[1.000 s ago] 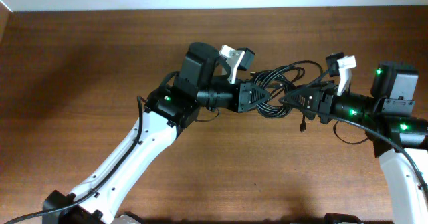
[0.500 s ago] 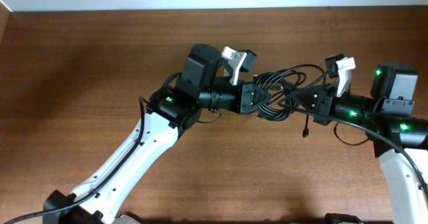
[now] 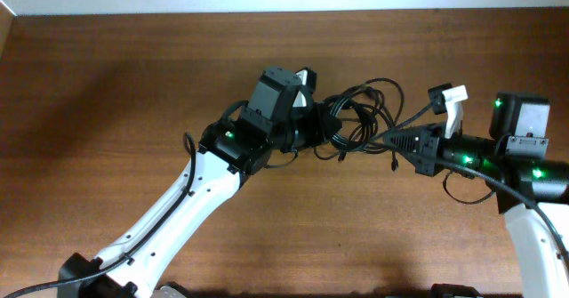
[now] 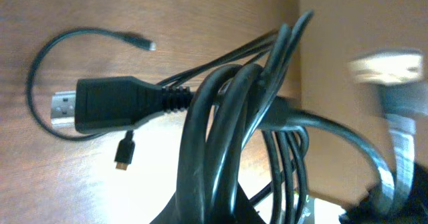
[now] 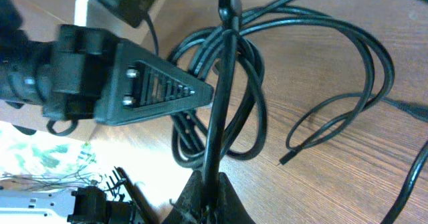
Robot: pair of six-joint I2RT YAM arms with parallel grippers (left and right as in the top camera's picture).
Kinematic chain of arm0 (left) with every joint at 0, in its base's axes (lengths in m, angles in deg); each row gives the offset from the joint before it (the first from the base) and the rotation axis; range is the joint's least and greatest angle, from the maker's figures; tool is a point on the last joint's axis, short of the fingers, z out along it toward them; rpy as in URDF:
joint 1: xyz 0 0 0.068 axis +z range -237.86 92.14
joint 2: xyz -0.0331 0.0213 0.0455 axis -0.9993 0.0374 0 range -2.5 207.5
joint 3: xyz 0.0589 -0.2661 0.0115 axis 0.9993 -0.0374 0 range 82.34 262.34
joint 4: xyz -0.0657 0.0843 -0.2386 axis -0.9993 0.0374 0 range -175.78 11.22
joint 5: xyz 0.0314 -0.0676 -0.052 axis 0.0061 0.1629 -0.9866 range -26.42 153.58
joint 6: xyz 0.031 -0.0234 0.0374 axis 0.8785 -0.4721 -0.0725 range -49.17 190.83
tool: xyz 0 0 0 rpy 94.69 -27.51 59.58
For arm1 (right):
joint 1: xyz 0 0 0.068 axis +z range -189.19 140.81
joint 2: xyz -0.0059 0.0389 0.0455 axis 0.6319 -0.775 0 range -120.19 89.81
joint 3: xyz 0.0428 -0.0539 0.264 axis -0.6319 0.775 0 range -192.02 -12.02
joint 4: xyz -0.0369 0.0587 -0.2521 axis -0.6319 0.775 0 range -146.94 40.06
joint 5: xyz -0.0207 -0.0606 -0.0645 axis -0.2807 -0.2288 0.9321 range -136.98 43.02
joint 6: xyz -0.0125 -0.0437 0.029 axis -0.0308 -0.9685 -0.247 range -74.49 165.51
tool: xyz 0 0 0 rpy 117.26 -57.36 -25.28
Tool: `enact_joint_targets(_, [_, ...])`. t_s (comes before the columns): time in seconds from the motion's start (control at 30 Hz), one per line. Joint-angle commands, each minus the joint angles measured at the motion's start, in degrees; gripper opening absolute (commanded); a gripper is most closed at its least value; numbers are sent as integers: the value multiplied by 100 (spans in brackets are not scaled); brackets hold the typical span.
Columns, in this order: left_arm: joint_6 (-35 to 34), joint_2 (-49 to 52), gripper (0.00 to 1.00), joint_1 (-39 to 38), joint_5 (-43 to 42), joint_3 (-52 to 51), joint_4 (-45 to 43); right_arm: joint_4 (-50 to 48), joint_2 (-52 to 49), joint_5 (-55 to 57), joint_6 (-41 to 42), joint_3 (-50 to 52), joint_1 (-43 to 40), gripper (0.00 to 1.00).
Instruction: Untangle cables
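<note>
- The three thin black flexible cables (image 3: 360, 120) sit as one tangled bunch between the two arms, over the far middle of the brown wooden surface (image 3: 116, 93); one small plug dangles at the near side.
- Within the last second the jaws of the right arm (image 3: 498, 156) have closed fully on a single strand at the bunch's right side. Before that they stood partly open.
- The jaws of the left arm (image 3: 191, 191) stay narrow, pinching the thick of the loops, and that wrist has rolled and drawn back leftward.
- With both sides now gripped, pulling apart looks ready to begin. The wide flat black plug (image 4: 100, 107), whose cord runs into the loops, may snag.
</note>
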Motion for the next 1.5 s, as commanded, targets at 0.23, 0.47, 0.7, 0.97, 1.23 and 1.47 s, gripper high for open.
enact_joint_targets(0.23, [-413, -13, 0, 245, 791, 42, 175, 280, 796, 516, 144, -63, 4, 4])
enact_joint_targets(0.47, [691, -24, 0, 647, 129, 42, 146, 684, 796, 1058, 153, -63, 4, 4])
enact_joint_targets(0.7, [2415, -42, 0, 723, -951, 42, -142, 605, 796, 1045, 9, -63, 4, 29])
enact_joint_targets(0.97, [3473, -42, 0, 723, -2647, 42, -636, 424, 776, 553, -732, -63, 4, 46])
enact_joint_targets(1.23, [3733, -39, 0, 518, -3298, 42, -876, 256, 586, 352, -734, -63, 4, 51])
enact_joint_targets(1.47, [3729, -39, 0, 197, -3274, 42, -1095, 52, 525, 109, -734, -63, 4, 28])
